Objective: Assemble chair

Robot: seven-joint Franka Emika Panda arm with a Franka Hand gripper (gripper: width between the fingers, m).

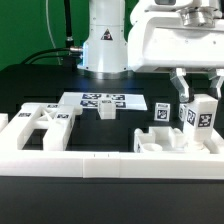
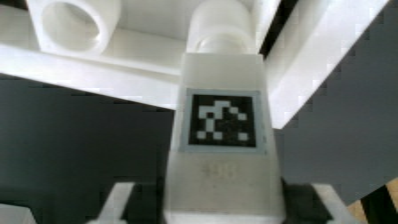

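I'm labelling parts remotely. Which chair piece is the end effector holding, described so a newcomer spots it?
Find the big white end effector at the exterior view's right. Between its jaws is an upright white chair leg. Unlike the pieces nearby, it alone is gripped, with its tag facing the camera.

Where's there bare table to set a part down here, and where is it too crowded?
Bare black table lies between the marker board and the front border rail. It is crowded at the exterior view's right, where the gripper holds a tagged leg beside clustered chair pieces. More tagged parts fill the left.
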